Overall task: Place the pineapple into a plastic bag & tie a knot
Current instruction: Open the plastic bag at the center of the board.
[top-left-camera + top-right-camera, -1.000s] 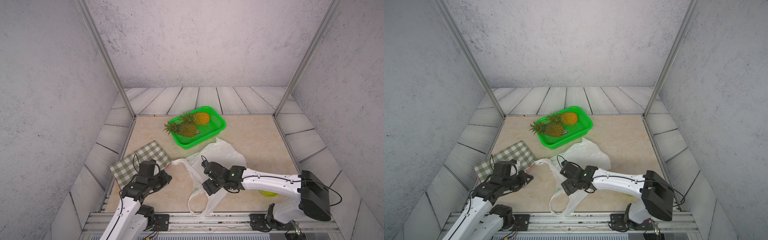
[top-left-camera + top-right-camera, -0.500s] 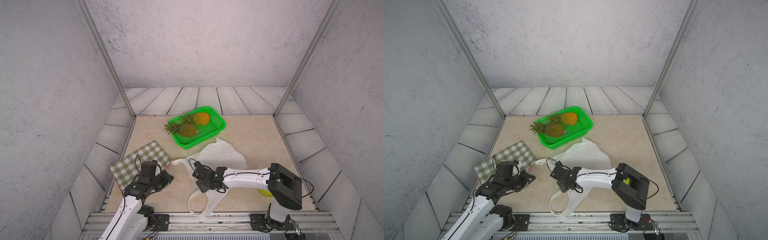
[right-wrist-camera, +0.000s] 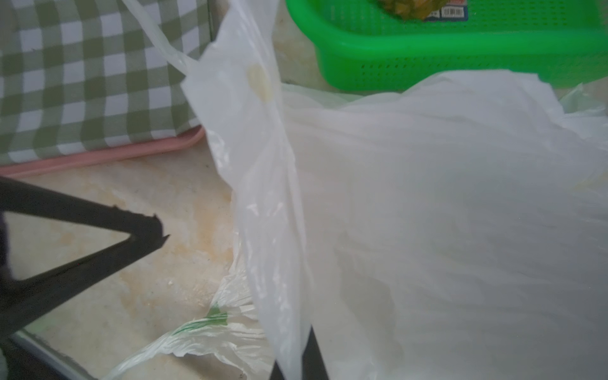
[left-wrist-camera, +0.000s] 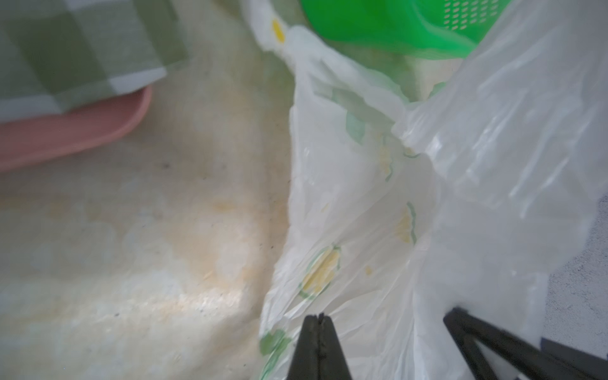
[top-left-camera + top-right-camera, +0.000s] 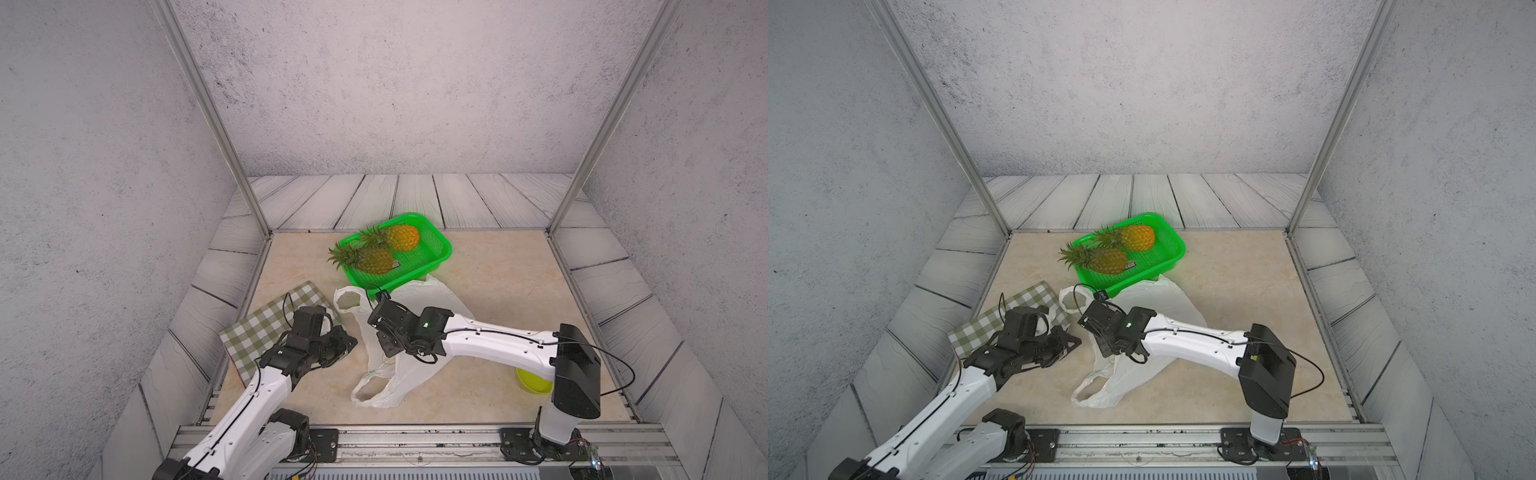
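Note:
The plastic bag (image 5: 432, 297) lies crumpled on the table, and its two handle loops (image 5: 347, 297) (image 5: 368, 392) sit apart. No knot is in view. Two pineapples (image 5: 376, 259) (image 5: 401, 237) lie in the green basket (image 5: 444, 253) behind the bag. My right gripper (image 5: 374, 332) (image 3: 296, 362) is shut on the bag's edge, and the film (image 3: 263, 184) drapes over its fingers. My left gripper (image 5: 353, 343) (image 4: 317, 317) is shut with nothing in it. Its tip points at the bag's printed film (image 4: 322, 269) from the left.
A green checked cloth (image 5: 266, 328) covers a pink tray (image 3: 98, 156) at the front left, just behind my left arm. A yellow round object (image 5: 534, 380) sits partly hidden under my right arm. Metal posts and grey walls close the table in.
My right gripper has moved left along the bag and gone from open to shut on its edge. The left arm has moved a little toward the bag.

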